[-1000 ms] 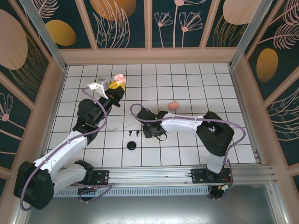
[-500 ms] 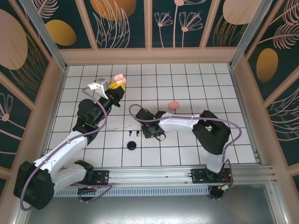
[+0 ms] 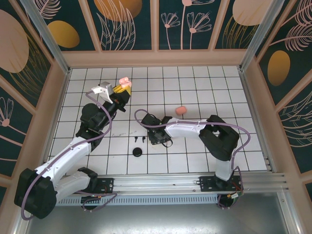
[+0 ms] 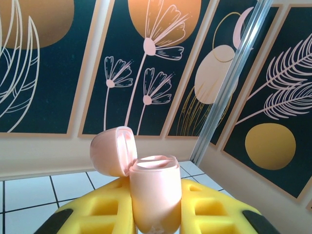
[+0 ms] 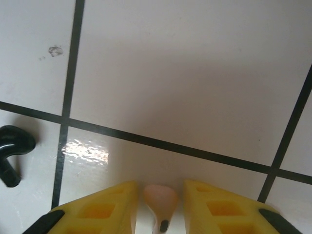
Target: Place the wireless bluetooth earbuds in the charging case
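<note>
Closing in since the earlier frame, your right end effector (image 5: 160, 189) straddles a pale pink earbud (image 5: 160, 199) lying on the bench (image 5: 195, 73) near its middle, jaws slightly spread and apparently not yet gripping, while your left end effector (image 4: 156, 214) pinches the open charging case (image 4: 155, 187) aloft toward the far-left corner.

- White tiled floor (image 3: 204, 83) is spreading in a dark-lined grid — one tile is catching a glare (image 5: 87, 151).
- Teal walls (image 3: 131, 24) are showing peach flowers and orange discs.

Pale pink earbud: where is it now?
Right wrist view, bottom centre: the pale pink earbud sits between the fingers of the right end effector, a black earbud at frame left.
</note>
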